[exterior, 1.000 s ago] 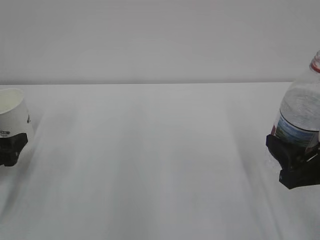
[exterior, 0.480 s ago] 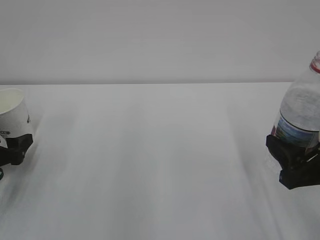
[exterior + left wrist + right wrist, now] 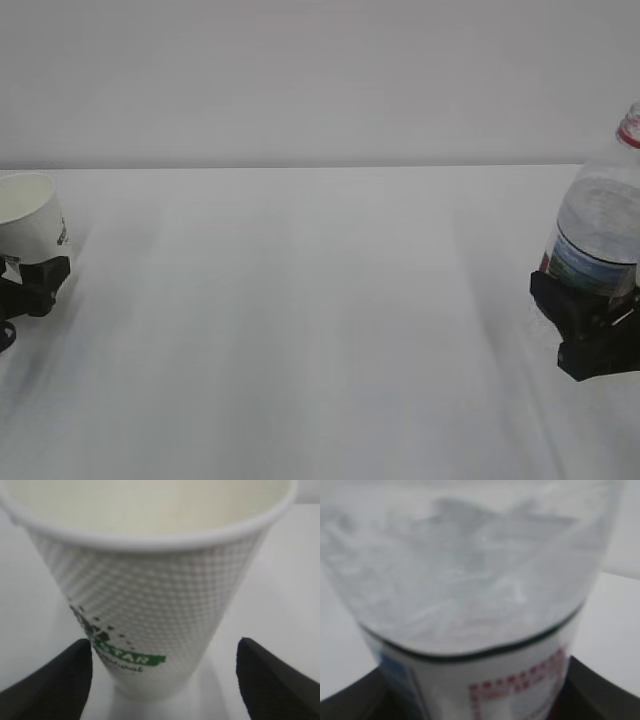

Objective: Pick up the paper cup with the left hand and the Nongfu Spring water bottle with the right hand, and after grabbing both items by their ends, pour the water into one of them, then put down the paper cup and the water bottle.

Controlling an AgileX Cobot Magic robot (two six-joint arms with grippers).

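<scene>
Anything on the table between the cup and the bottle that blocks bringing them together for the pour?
Nothing visible. The paper cup sits at the far left, the water bottle at the far right, and the table between them shows only bare white surface.

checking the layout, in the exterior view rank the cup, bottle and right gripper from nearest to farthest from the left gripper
1. The paper cup, far left, between the left gripper fingers.
2. The right gripper, across the table at the far right.
3. The water bottle, also far right, in that gripper; too close to call against it.
</scene>
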